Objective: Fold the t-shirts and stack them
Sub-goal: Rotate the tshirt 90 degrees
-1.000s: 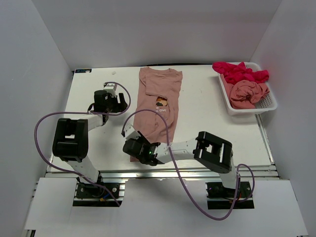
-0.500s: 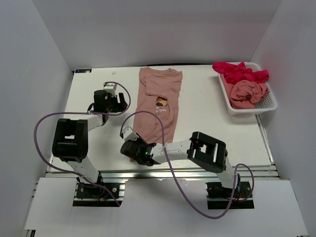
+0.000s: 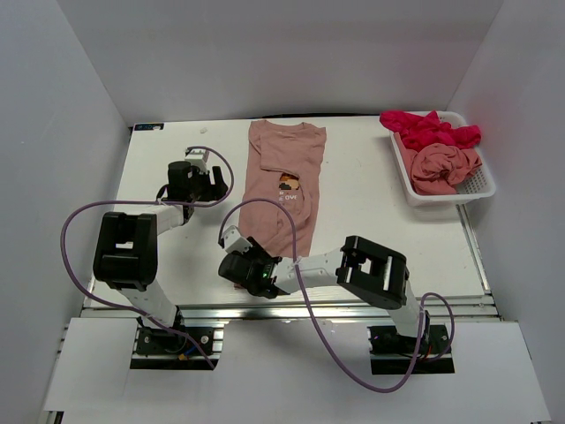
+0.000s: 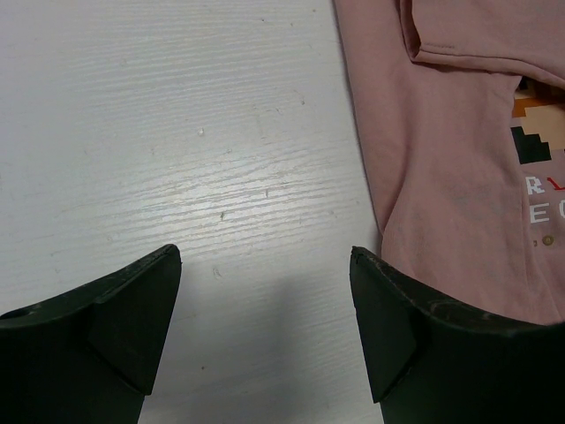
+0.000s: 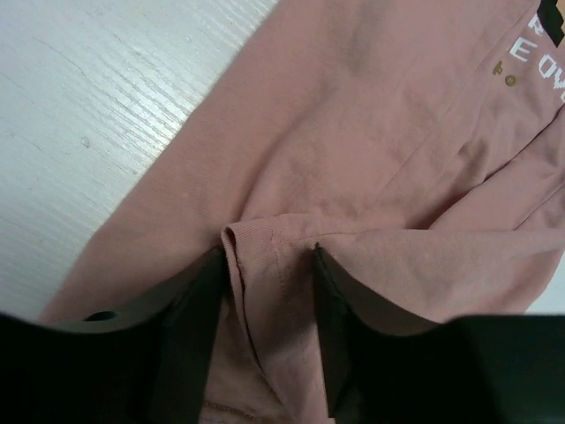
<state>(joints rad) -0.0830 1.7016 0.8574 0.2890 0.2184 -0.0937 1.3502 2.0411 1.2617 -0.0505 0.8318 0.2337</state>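
A dusty salmon-pink t-shirt (image 3: 284, 177) with a pixel-art chest print lies lengthwise in the table's middle, folded narrow. My right gripper (image 3: 254, 261) is at its near hem. In the right wrist view the right gripper (image 5: 269, 291) is partly open around a raised fold of the hem of that t-shirt (image 5: 353, 132), cloth filling the gap between the fingers. My left gripper (image 3: 216, 181) is just left of the shirt. In the left wrist view the left gripper (image 4: 265, 300) stands open over bare table, the t-shirt's edge (image 4: 441, 159) by its right finger.
A white mesh basket (image 3: 444, 199) stands at the back right, holding a bright magenta-red t-shirt (image 3: 428, 131) and a bunched salmon-pink one (image 3: 441, 166). White walls close in the table on three sides. Purple cables loop from both arms over the table.
My right gripper has shifted slightly at the shirt's near hem, and its jaws have moved a little. The left arm has not moved.
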